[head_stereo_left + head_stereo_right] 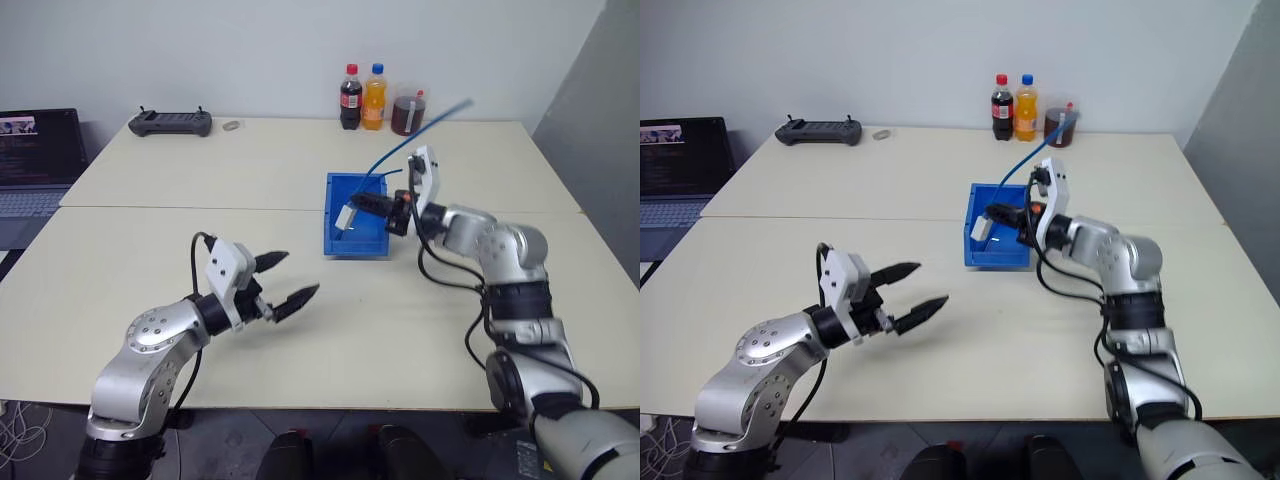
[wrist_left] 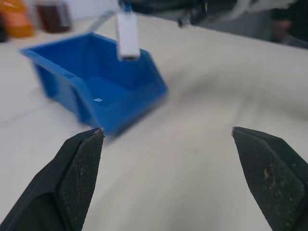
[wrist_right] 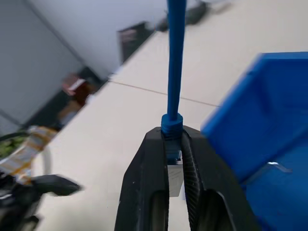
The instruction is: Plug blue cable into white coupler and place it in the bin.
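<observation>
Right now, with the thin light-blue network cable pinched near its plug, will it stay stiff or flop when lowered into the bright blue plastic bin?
Probably flops: the blue cable is thin and arcs away above the right gripper, unsupported. The tail may drape over the bin wall, being longer than it. The small white coupler looks light, so it should hang steadily.

Table [image 1: 300, 330]: pale, a seam running across the middle
Bin [image 1: 345, 240]: blue, near the centre
Bottles [image 1: 362, 98]: two — far edge, jar [image 1: 407, 112] beside them
Controller [image 1: 170, 123]: black — far left
Laptop [image 1: 35, 160]: left edge
</observation>
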`<state>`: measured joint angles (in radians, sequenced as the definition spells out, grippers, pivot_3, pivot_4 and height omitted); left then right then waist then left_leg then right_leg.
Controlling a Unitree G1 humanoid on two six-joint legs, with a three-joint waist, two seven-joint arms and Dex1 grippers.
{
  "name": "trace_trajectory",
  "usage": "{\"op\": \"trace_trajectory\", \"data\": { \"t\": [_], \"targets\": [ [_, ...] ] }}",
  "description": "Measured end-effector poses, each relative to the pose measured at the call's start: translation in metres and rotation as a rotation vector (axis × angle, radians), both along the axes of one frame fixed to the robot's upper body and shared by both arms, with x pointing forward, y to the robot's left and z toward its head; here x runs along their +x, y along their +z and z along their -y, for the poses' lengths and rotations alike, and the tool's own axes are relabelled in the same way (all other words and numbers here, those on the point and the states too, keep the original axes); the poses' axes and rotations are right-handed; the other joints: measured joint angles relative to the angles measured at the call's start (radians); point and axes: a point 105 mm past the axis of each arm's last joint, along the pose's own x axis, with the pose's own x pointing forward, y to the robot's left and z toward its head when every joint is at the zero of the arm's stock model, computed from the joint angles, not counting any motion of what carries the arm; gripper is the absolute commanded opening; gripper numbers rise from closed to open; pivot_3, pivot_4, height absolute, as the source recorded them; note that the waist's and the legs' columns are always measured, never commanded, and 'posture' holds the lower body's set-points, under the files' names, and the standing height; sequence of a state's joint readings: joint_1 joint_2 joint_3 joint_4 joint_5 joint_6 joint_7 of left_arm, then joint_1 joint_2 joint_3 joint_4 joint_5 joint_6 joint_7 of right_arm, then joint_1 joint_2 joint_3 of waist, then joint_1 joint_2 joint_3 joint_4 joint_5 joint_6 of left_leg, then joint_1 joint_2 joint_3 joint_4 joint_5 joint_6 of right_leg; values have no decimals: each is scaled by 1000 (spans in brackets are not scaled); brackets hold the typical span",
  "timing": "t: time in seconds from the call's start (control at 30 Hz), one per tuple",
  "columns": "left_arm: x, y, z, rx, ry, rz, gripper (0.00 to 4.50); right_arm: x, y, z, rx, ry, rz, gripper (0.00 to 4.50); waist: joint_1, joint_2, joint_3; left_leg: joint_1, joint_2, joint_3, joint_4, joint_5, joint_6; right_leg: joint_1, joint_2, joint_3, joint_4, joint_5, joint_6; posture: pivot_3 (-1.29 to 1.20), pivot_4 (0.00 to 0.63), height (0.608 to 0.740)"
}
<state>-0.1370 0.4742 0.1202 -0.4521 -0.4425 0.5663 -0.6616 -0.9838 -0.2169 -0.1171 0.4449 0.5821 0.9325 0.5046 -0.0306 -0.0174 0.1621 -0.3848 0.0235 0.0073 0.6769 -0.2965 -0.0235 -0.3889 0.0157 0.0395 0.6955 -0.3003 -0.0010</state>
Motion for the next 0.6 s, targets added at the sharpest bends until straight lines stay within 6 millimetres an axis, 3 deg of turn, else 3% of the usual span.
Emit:
{"op": "trace_trajectory", "data": {
  "t": [0.03, 0.1, 0.23, 0.37, 0.53, 0.6],
  "targets": [
    [4, 1, 0, -13, 36, 4, 4463, 9, -6, 0, -9, -23, -35, 145, 0, 0, 0, -1, 0, 0, 0, 0, 0, 0, 0, 0, -1, 0, 0, 0, 150, 740],
    [9, 5, 8, -45, 67, 11, 4500, 23, -10, 2, -44, -68, -69, 826, 0, 0, 0, -5, 0, 1, 0, 0, 0, -2, -1, 1, -4, 0, 0, 0, 150, 740],
    [10, 3, 21, -74, 72, -5, 4500, 38, -7, 2, -85, -114, -57, 1782, -1, 0, 0, -17, 1, 3, 1, 1, -2, -15, -1, 2, -4, 1, 0, 0, 150, 740],
    [7, -1, 22, -79, 86, -14, 4500, 42, -12, 6, -97, -121, -49, 2700, 0, 0, 0, -19, 2, 5, 0, 2, -4, -17, -1, 2, -5, 1, 0, 0, 150, 740],
    [5, 0, 22, -86, 93, -15, 4500, 45, -3, 18, -108, -138, -24, 3750, 2, 0, 0, -18, 2, 5, 2, 0, 0, -17, -1, 2, -1, 1, 0, 0, 150, 740],
    [6, 0, 22, -96, 98, -24, 4500, 45, 2, 24, -116, -150, -2, 3750, 2, 0, 0, -17, 2, 5, 2, 0, 0, -17, -1, 2, 0, 1, 0, 0, 150, 740]
  ]
}}
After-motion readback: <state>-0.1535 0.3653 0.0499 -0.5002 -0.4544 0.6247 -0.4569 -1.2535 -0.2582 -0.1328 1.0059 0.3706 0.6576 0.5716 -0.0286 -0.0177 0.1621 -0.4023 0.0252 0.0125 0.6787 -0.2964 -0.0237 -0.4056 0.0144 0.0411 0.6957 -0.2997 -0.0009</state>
